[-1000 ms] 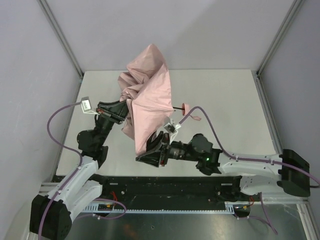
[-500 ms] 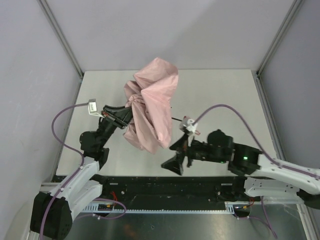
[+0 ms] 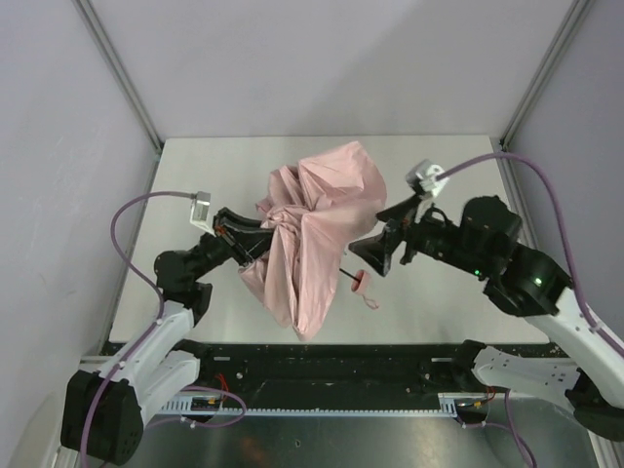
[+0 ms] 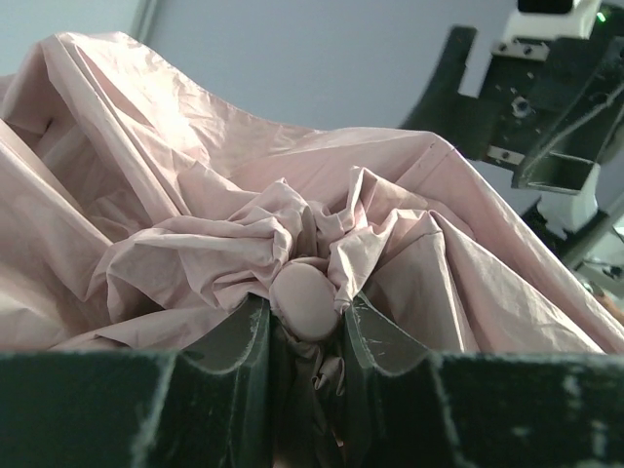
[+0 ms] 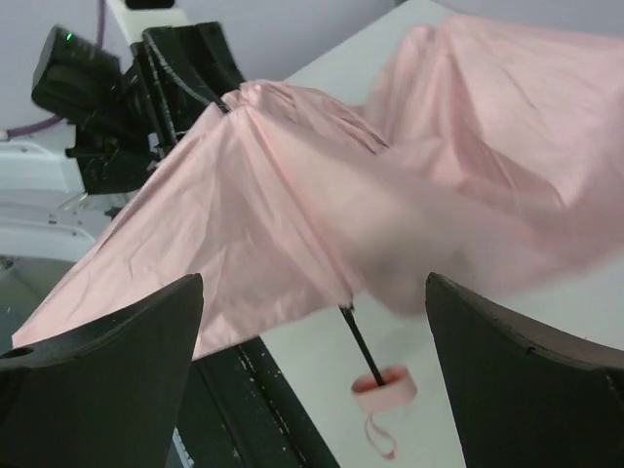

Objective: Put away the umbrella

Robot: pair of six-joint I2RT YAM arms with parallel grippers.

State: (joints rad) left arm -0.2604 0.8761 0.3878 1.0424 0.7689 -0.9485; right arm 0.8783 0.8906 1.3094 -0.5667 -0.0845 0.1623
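Observation:
The umbrella (image 3: 317, 219) is a crumpled, half-folded pale pink canopy hanging above the middle of the table. My left gripper (image 3: 255, 239) grips it from the left. In the left wrist view the left gripper (image 4: 305, 304) is shut on the round pink cap at the canopy's top, with fabric (image 4: 292, 195) bunched around it. The thin black shaft (image 5: 359, 343) points down toward the front and ends in the small pink handle (image 3: 362, 283) with its wrist loop. My right gripper (image 3: 375, 252) hovers just right of the canopy, and in its wrist view the right gripper (image 5: 312, 331) is open and holds nothing.
The white table (image 3: 448, 185) is enclosed by grey walls with metal corner posts. A black rail (image 3: 341, 361) runs along its front edge. Pale purple cables arc over both arms.
My right gripper has let go of the canopy, opened wide and swung from the front edge up to the right side. The umbrella has turned, its handle now toward the front.

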